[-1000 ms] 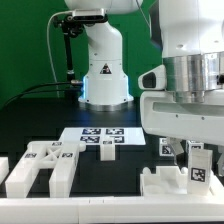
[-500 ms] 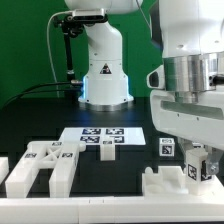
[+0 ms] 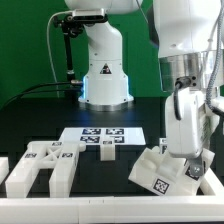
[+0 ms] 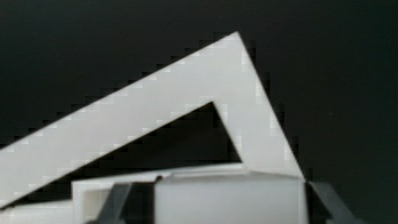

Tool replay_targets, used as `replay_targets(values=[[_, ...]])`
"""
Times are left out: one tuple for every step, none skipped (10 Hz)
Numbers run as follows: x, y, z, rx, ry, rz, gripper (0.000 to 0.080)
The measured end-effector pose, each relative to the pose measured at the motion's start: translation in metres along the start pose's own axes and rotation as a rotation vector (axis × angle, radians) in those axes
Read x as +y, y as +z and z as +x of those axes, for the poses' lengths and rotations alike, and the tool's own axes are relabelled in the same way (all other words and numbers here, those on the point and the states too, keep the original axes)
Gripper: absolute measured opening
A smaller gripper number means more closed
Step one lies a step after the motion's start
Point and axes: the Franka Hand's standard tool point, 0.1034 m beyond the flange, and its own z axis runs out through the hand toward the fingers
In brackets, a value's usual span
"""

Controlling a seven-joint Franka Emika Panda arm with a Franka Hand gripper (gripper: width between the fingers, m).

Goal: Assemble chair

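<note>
My gripper [image 3: 188,160] hangs at the exterior view's lower right, tilted, with its wrist turned. It is shut on a white chair part [image 3: 160,176], a chunky framed piece with black-and-white tags, which is tipped up at an angle just above the table. In the wrist view the corner of the white ledge shows as a white angled frame with a dark opening. A white block of the held part sits between my two dark fingers [image 4: 125,200]. Another white chair part [image 3: 45,165], forked with two prongs and tags on top, lies flat at the exterior view's lower left.
The marker board [image 3: 100,138] lies flat on the black table between the two parts. The arm's white base [image 3: 105,75] stands behind it. A small white piece [image 3: 3,166] shows at the far left edge. A white ledge [image 3: 80,208] runs along the front.
The wrist has turned and tilted. The white part at the lower right, which lay level on the table, is now tipped up at an angle and shifted slightly left in the gripper.
</note>
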Motion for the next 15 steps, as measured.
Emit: replay_targets(values=[[0.001,0.001,-0.001,-0.003,0.018,-0.001,0.0287],[0.003,0.002,-0.002,-0.002,0.013,-0.002,0.0287],[0.003,0.002,-0.002,-0.002,0.011,-0.002,0.0287],[0.003,0.002,-0.002,-0.002,-0.019,-0.003,0.0287],[0.003,0.002,-0.002,-0.003,-0.02,-0.003,0.046],[0.003,0.002,-0.002,-0.003,-0.023,-0.003,0.0589],[0.003,0.002,-0.002,-0.003,-0.024,-0.003,0.0589],[0.003,0.002,-0.002,-0.003,-0.028,-0.003,0.0631],[0.001,-0.002,-0.002,-0.005,-0.082,-0.001,0.0644],[-0.012,-0.025,0.0,-0.022,-0.228,0.004,0.0649],[-0.022,-0.043,0.001,-0.036,-0.292,0.027,0.0649],[-0.028,-0.051,0.001,-0.042,-0.331,0.039,0.0649],[-0.024,-0.045,0.001,-0.037,-0.321,0.034,0.0649],[-0.023,-0.043,0.001,-0.035,-0.326,0.031,0.0649],[-0.023,-0.043,0.001,-0.035,-0.326,0.032,0.0649]])
